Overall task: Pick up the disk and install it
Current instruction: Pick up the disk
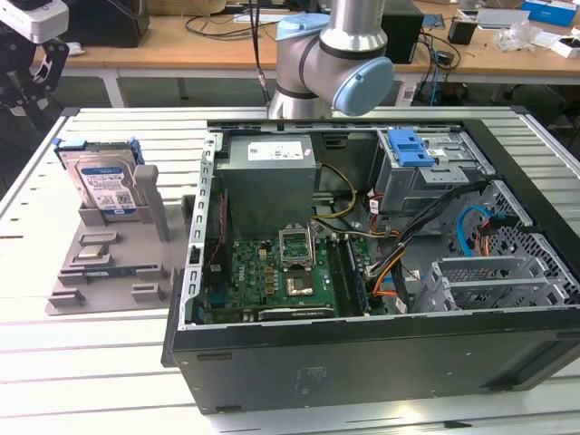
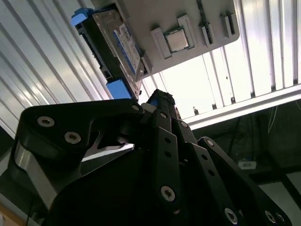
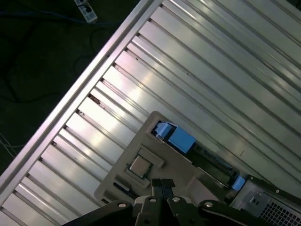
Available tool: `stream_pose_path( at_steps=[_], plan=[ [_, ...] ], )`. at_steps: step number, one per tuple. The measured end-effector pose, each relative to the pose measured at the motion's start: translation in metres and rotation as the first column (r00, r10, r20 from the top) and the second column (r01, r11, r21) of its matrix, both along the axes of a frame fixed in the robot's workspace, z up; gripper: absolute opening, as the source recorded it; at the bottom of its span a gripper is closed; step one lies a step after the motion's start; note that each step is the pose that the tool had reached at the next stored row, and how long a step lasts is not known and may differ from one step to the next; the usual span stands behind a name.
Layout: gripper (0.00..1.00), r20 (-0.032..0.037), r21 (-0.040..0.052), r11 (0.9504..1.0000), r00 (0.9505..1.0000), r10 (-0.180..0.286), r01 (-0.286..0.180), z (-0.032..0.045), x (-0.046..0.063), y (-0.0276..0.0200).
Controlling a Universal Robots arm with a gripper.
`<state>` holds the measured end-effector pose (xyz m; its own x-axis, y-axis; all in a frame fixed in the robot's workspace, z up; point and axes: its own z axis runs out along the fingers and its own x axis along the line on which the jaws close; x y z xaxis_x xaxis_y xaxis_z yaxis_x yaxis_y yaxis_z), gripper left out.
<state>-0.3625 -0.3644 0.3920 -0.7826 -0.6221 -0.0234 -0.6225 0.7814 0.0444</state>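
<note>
Black on black at the gripper (image 3: 162,182): closed tip to tip in the first wrist view, clamping nothing. Hangs in the air over the slatted metal table (image 3: 197,61), touching nothing. Near it but apart, the disk (image 1: 107,186): stands on edge in a slot of the grey holder (image 1: 109,272), label showing in the exterior view, blue rails on both sides, outside the case. Flat on the same holder, a small square chip (image 2: 175,40). Further toward the exterior view's right, the open computer case (image 1: 362,362): green motherboard (image 1: 272,272), grey power-supply box (image 1: 267,177), a bare blue bracket (image 1: 410,145) atop the drive cage. Behind the case, the arm (image 1: 335,54).
</note>
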Motion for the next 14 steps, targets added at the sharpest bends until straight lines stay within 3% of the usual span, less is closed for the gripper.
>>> stream_pose_path(
  at_steps=[6, 14],
  plan=[
    [0.11, -0.0001, 0.0, 0.9974, 0.9974, 0.072, -0.072, 0.0, 0.0, 0.0],
    [0.11, -0.0001, 0.0, 0.9814, 0.9814, 0.192, -0.192, 0.0, 0.0, 0.0001]
  ],
)
